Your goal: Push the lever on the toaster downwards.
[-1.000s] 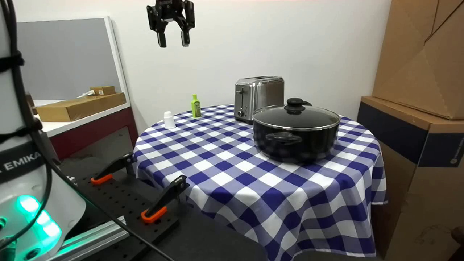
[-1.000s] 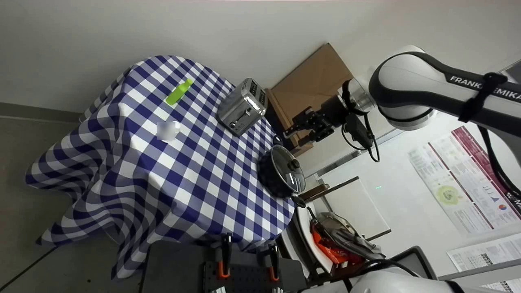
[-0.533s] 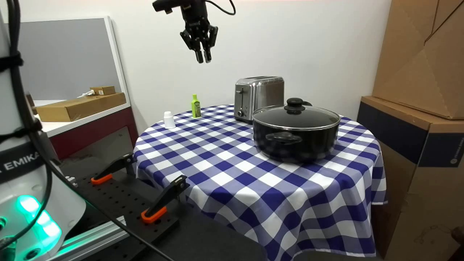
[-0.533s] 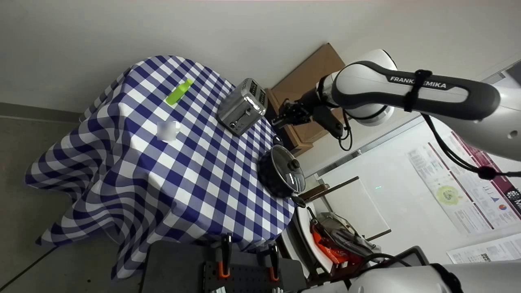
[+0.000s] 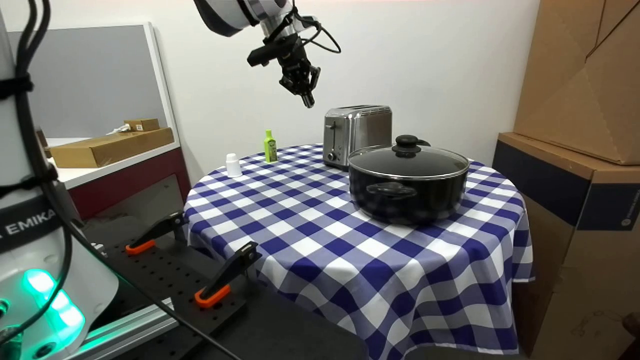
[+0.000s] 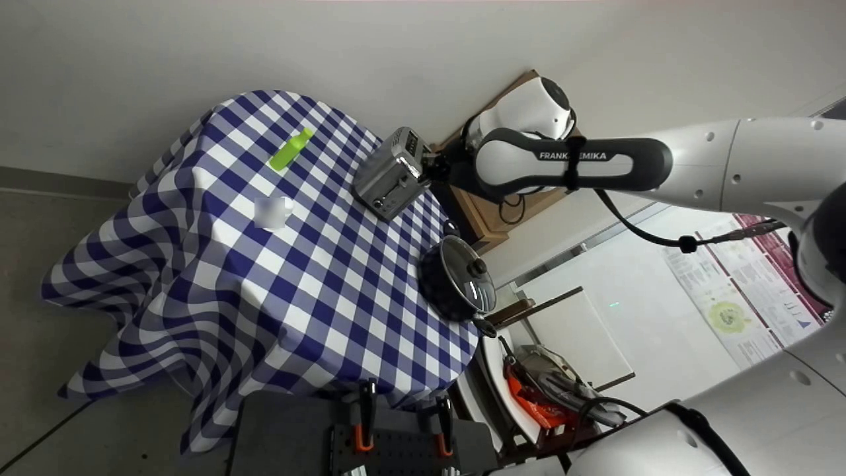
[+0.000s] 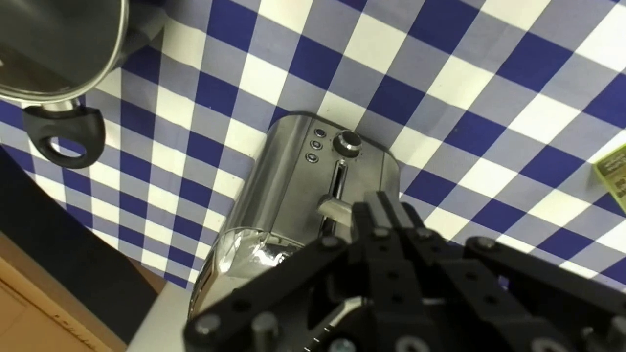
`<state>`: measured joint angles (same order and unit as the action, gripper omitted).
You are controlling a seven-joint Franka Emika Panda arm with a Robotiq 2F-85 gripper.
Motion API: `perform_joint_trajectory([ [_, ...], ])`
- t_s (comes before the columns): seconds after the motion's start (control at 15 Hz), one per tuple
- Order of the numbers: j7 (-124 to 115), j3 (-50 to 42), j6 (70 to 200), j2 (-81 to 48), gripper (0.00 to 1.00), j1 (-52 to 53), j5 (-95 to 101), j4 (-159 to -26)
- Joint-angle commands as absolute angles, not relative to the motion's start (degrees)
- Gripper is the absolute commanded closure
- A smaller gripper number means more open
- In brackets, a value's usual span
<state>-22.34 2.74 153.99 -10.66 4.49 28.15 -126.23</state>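
On the checkered table stands the silver toaster [image 5: 361, 134], seen in both exterior views, its control face turned outward. The wrist view shows its lever [image 7: 335, 210], a pale metal tab on an upright slot, near the slot's end by the toaster's top. My gripper [image 5: 308, 105] hangs in the air beside the toaster, its tips around the height of its top. In the wrist view the gripper [image 7: 384, 196] is shut, pads together with nothing between them. The fingers cover the lever's outer end there. In an exterior view the tips look apart from the toaster [image 6: 390, 178].
A black lidded pot [image 5: 407, 195] stands close to the toaster, its loop handle [image 7: 66, 139] pointing past the toaster's side. A green bottle [image 5: 270, 146] and a white cup-like object [image 5: 233, 165] sit on the tablecloth. Large cardboard boxes [image 5: 560, 200] rise beyond the table.
My gripper has come down and across toward the toaster's lever side. Its fingers, wide apart a second ago, have closed together. Toaster, pot and bottle have stayed in place.
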Motion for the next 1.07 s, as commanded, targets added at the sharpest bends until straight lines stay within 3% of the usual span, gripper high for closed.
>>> perform_joint_trajectory([
  [0.0,-30.65,-0.57,154.97,-18.64,1.0,6.87,37.3,-118.65],
  [1.0,-36.21,-8.58,156.12,-33.34,1.0,13.18,41.29,-107.45],
])
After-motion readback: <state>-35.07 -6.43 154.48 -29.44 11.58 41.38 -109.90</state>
